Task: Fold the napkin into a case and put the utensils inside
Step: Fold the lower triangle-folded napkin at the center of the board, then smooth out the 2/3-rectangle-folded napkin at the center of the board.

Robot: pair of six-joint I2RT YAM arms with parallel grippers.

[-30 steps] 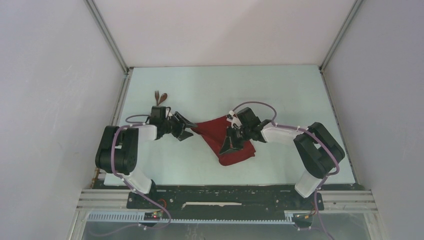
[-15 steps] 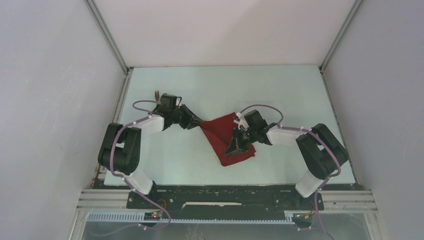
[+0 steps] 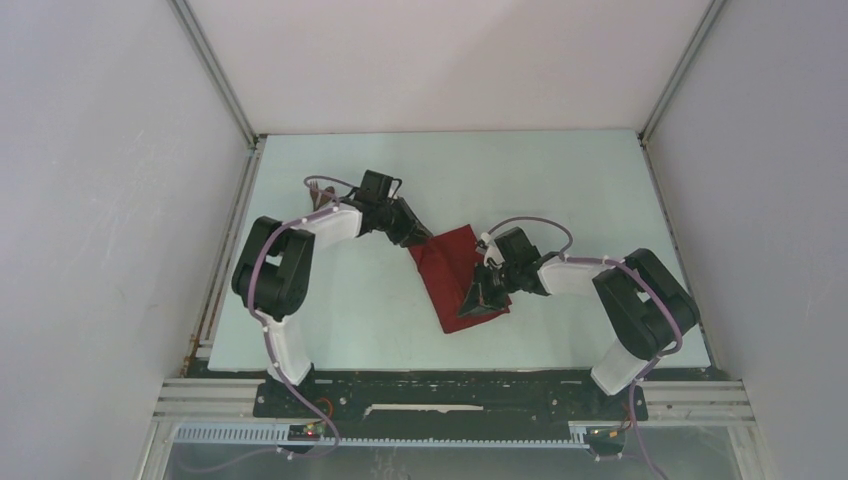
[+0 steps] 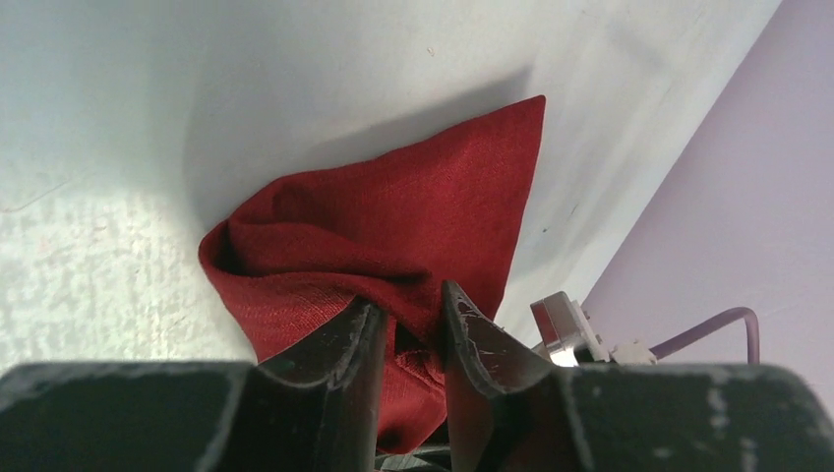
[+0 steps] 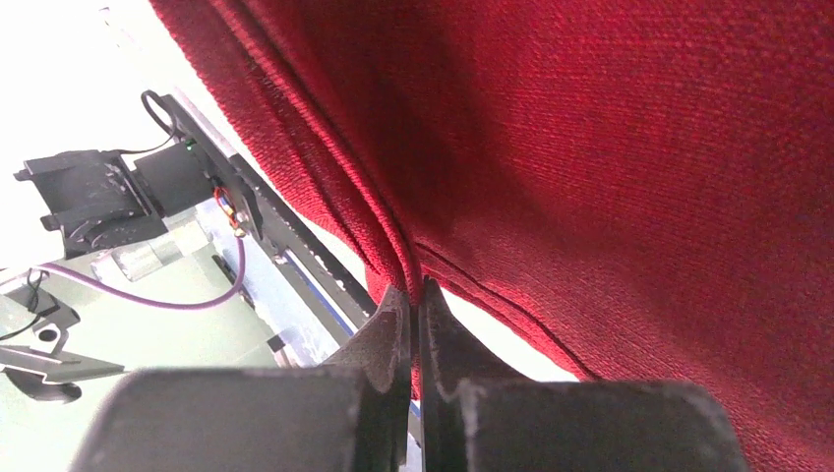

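Left gripper (image 4: pixel 408 315) fingers are part open around the napkin (image 3: pixel 452 272) at its far-left corner; right gripper (image 5: pixel 415 295) fingers pinch its right edge.

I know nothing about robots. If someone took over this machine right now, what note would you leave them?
Left gripper: part open around the napkin, at its far-left corner, cloth bunched there.
Right gripper: shut on the napkin's near-right edge.
Napkin: held by the right arm in the middle of the table, loosely folded, not yet a narrow case.
Utensils: on the table at the far left, beside the left arm.
Left to do: finish the fold, then slip the utensils inside.
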